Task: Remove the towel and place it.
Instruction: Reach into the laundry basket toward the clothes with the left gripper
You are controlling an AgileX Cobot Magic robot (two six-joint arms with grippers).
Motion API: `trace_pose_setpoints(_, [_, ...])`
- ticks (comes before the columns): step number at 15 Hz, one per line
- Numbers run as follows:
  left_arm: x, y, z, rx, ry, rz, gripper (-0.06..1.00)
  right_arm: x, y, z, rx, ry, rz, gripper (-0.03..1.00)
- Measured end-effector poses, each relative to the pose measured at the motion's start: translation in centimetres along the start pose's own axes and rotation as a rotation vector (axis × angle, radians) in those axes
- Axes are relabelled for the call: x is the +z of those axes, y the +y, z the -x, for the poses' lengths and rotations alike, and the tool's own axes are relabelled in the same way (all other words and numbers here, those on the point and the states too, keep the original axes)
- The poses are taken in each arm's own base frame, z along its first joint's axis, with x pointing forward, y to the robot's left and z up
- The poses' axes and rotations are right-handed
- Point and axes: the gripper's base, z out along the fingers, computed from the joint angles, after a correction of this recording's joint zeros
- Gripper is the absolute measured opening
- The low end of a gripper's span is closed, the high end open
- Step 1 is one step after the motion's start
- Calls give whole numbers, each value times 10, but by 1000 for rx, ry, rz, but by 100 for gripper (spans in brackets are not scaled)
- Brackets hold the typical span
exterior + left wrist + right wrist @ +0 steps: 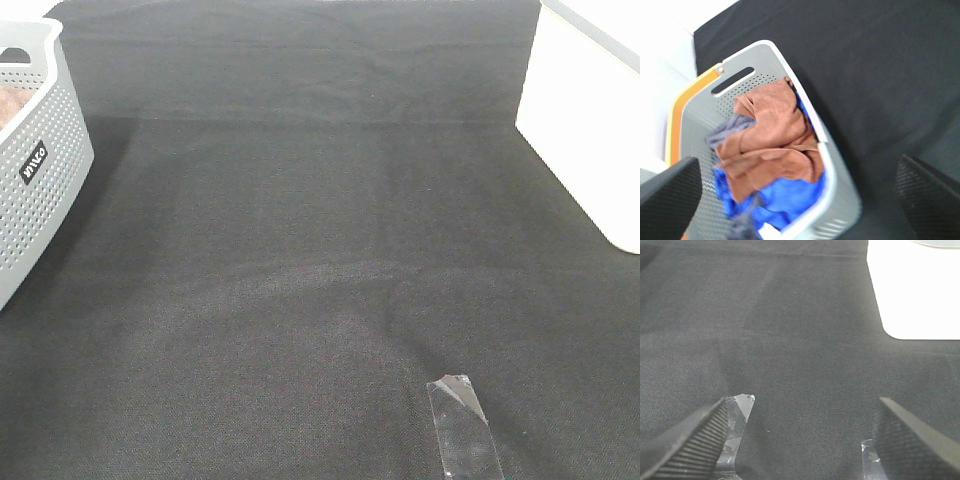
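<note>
The brown towel [771,139] lies crumpled in a grey perforated basket [840,185], on top of blue cloth [785,197] and grey cloth [727,131]. In the exterior high view only a sliver of the towel [12,103] shows inside the basket [40,190] at the far left. My left gripper [802,187] is open and empty, held high over the table and tilted toward the basket. My right gripper [800,440] is open and empty, well above the black table cloth. Neither gripper shows in the exterior high view.
An orange rim [675,120] edges the basket's far side. A strip of clear tape [462,425] is stuck on the black cloth at the front right; it also shows in the right wrist view [737,412]. A white surface [590,130] borders the cloth at the right.
</note>
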Motion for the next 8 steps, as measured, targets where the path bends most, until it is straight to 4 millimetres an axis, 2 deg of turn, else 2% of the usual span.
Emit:
trace_pose_setpoints(2, [35,16,16,157,79,-38,99,0,0,0,0,0,0,73])
trace_pose_setpoints(5, [94,39,20,452,303,-89,99,0,0,0,0,0,0,73])
trace_pose_setpoints(8, [143,77,35,663,473,18,99,0,0,0,0,0,0,73])
